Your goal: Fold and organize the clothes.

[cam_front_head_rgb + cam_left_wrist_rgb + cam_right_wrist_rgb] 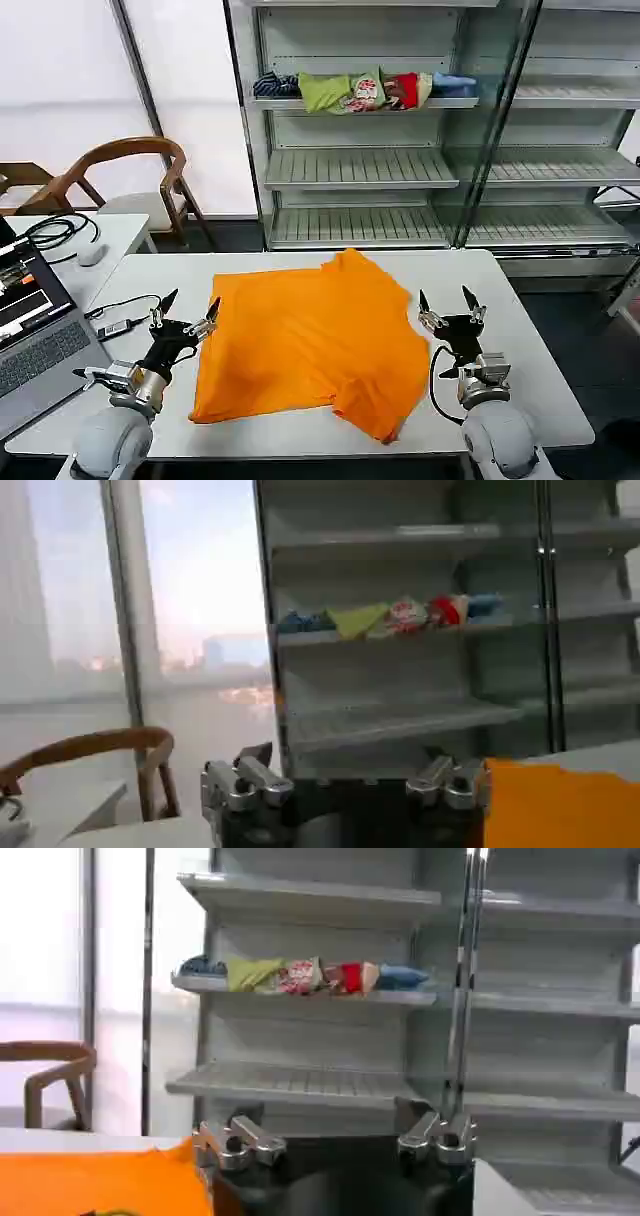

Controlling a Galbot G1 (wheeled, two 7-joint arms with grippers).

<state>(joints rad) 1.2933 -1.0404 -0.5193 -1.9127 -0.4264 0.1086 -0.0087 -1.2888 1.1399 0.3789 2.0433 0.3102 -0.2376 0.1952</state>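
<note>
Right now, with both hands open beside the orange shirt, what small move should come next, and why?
Probably lower the left hand onto the near left edge of the orange T-shirt and pinch it. The shirt lies spread but rumpled on the white table, not yet folded. Both hands are open and hold nothing; the right hand waits at the shirt's other side.

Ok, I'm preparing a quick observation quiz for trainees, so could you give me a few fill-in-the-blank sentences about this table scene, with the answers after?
1. The T-shirt spread on the white table is coloured ____.
2. The left gripper and right gripper sit on either side of the shirt, both with fingers ____.
3. The row of piled garments lies on a ____ behind the table.
4. At the table's left edge sits an open ____.

Missing words: orange; open; shelf; laptop
</note>
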